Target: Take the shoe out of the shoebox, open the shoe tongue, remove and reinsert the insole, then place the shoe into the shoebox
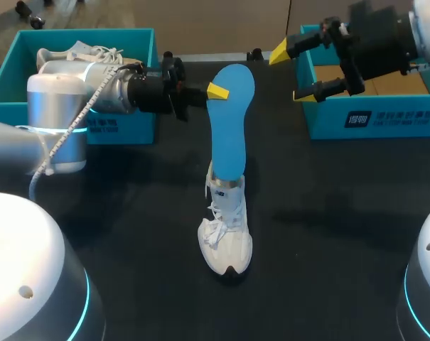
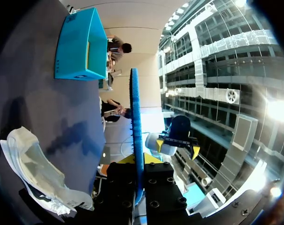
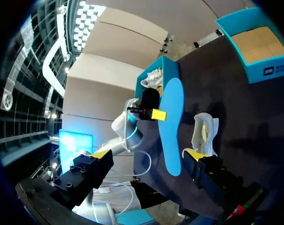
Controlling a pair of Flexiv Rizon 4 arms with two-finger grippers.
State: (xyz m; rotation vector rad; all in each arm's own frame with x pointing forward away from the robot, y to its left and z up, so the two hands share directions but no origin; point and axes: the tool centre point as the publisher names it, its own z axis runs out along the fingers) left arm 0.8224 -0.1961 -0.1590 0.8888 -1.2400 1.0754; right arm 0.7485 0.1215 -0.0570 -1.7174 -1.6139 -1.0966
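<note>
A blue insole [image 1: 230,121] is held nearly level high over the table, and my left gripper [image 1: 215,91] is shut on its edge. In the head view its near end overlaps the opening of the white shoe [image 1: 226,234], which lies on the dark table with its toe toward the front. In the left wrist view the insole [image 2: 134,126] is edge-on between my left gripper [image 2: 140,161] fingers, with the shoe [image 2: 34,173] beside it. My right gripper [image 1: 294,73] hangs open and empty by the right shoebox [image 1: 374,117]. In the right wrist view, my right gripper [image 3: 147,154] faces the insole [image 3: 172,124] and shoe [image 3: 203,133].
The right teal shoebox [image 3: 266,70] has only a cardboard bottom in it. A second teal box [image 1: 8,78] at the back left holds another white shoe [image 1: 79,53]. My left arm [image 1: 79,92] stretches in front of that box.
</note>
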